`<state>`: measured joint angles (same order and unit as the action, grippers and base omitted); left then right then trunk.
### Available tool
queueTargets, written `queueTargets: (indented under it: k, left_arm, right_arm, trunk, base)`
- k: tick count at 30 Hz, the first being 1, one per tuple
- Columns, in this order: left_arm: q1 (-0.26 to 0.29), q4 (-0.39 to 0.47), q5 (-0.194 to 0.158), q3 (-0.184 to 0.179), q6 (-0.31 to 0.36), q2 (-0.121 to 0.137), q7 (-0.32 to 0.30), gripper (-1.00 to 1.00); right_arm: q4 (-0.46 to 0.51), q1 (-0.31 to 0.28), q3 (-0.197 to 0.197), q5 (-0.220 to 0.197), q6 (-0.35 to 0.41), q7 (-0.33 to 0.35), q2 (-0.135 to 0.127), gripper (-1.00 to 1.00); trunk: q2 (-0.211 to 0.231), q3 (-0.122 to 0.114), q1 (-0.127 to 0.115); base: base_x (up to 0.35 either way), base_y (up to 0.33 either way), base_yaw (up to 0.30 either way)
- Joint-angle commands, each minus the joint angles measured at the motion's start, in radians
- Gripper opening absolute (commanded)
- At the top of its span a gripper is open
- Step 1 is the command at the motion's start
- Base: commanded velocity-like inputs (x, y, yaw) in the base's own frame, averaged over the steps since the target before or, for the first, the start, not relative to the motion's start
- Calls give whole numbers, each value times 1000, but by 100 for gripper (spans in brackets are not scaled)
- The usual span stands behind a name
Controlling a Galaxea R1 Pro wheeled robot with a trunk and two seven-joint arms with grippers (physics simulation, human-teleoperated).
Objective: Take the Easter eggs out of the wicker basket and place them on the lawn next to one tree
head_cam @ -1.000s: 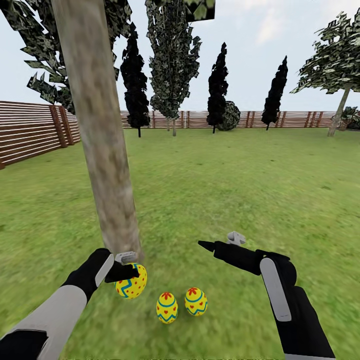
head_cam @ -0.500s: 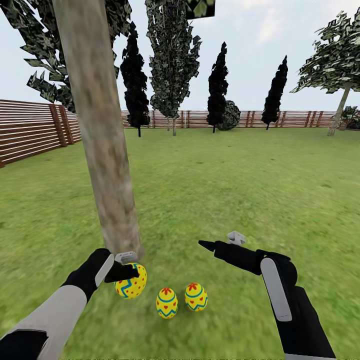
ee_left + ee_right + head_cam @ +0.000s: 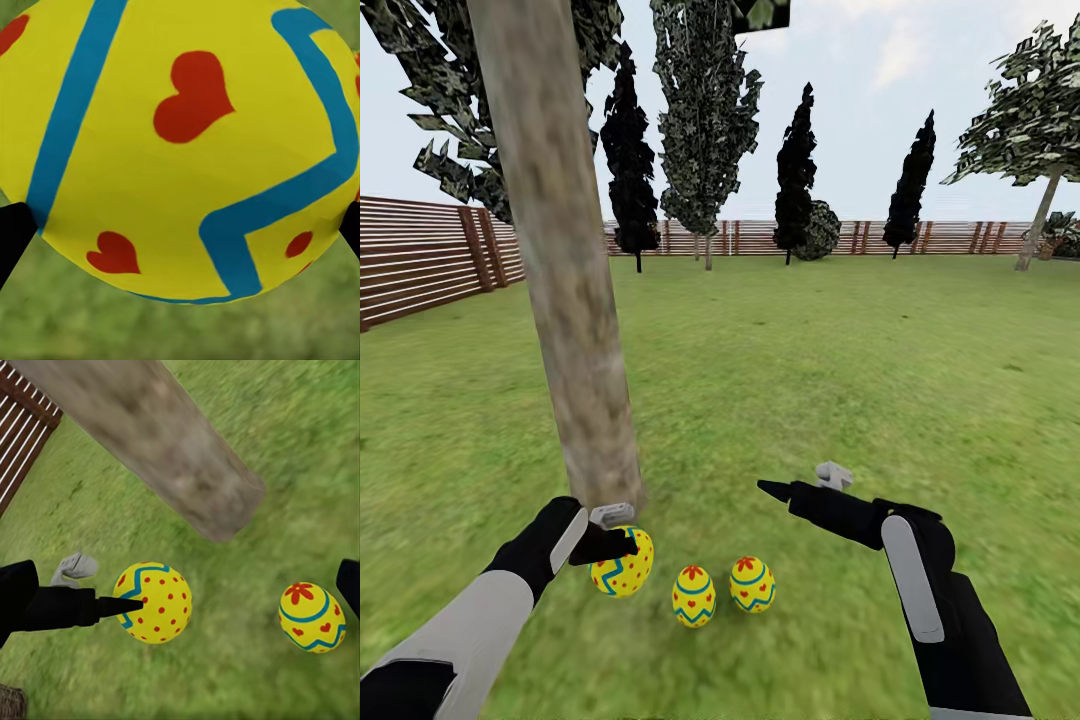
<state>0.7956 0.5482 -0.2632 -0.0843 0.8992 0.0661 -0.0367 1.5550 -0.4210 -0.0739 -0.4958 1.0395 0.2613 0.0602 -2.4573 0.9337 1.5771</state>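
L gripper [image 3: 622,545] is closed on the third egg [image 3: 623,563] — black fingertips [image 3: 13,234] pinch it at opposite sides near its widest part, w/ grass blurred below. Can't tell if the egg touches the lawn [image 3: 840,380] yet or hangs just above. It sits right at the foot of the tree [image 3: 565,300], trunk base just behind it.

R gripper [image 3: 805,485] hangs open and empty, off to the right, above grass. Two other eggs [image 3: 694,596] [image 3: 752,585] stand upright on the lawn, nearly touching each other, just beside the held one and near the same trunk.

Handling, judged: egg looks rigid, smooth, rounded — likely light but slippery, prone to squirt out or roll once let go. Best hold is across the fat middle, as now; release low, w/ the blunt end down. Basket is barely in shot, just a bit of it at the corner of the R wrist view.
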Motion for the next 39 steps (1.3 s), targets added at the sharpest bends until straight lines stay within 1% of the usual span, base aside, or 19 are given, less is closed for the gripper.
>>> queueTargets:
  k: [1, 6, 39]
  left_arm:
    - [1, 1, -2, -6, 3, 1, -3, -100]
    - [1, 1, -2, -6, 3, 1, -3, -100]
    - [1, 2, -2, -8, 1, 1, -3, -100]
  right_arm:
    - [0, -1, -3, 8, 5, 10, 1, 100]
    - [0, -1, -3, 8, 5, 10, 1, 100]
    - [0, -1, 0, 8, 4, 10, 1, 100]
  trunk:
    - [-8, 4, 4]
    - [-43, 20, 23]
    - [-50, 148, 38]
  base:
    - [0, 0, 0]
    - [0, 0, 0]
    - [0, 0, 0]
